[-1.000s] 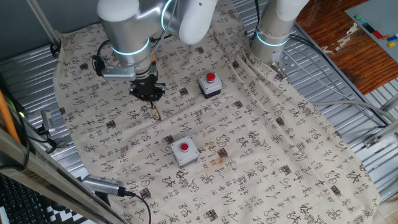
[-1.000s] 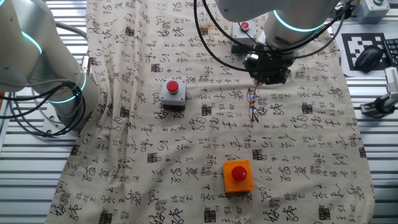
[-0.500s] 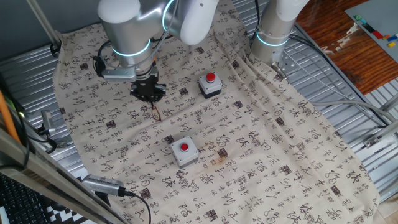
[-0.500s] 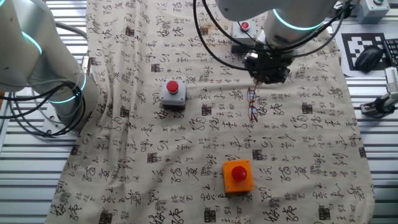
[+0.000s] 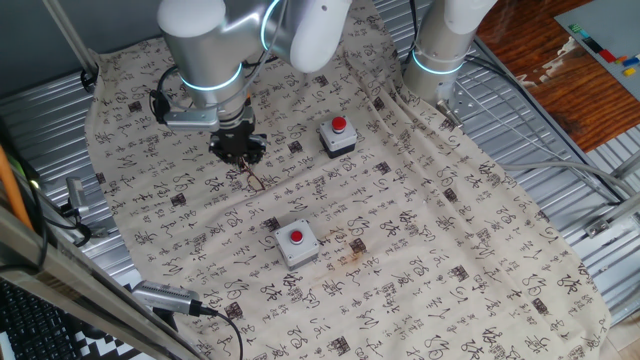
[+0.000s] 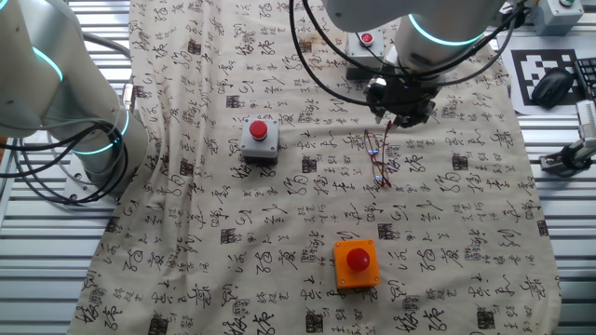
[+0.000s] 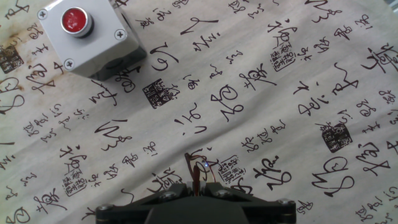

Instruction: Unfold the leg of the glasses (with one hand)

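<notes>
The glasses [image 6: 376, 160] are thin reddish-brown wire frames hanging over the printed cloth, just below my gripper [image 6: 397, 119]. One leg rises from the frame up into the fingers. In the one fixed view the glasses [image 5: 252, 179] hang just in front of the gripper [image 5: 239, 157]. In the hand view the gripper [image 7: 196, 188] is shut on the thin brown leg [image 7: 193, 170], which sticks out between the closed black fingers. A bit of the frame shows beside it; the rest of the frame is hidden under the hand.
Two grey boxes with red buttons [image 5: 338, 137] [image 5: 296, 243] stand on the cloth [image 5: 450, 250]. An orange button box [image 6: 357, 263] stands near the front in the other fixed view. One grey box [image 7: 84, 34] shows at the hand view's top left. A second arm's base [image 6: 65, 102] stands at the cloth's edge.
The gripper has shifted slightly, pulling the held leg away from the frame. The glasses now look spread wider than before.
</notes>
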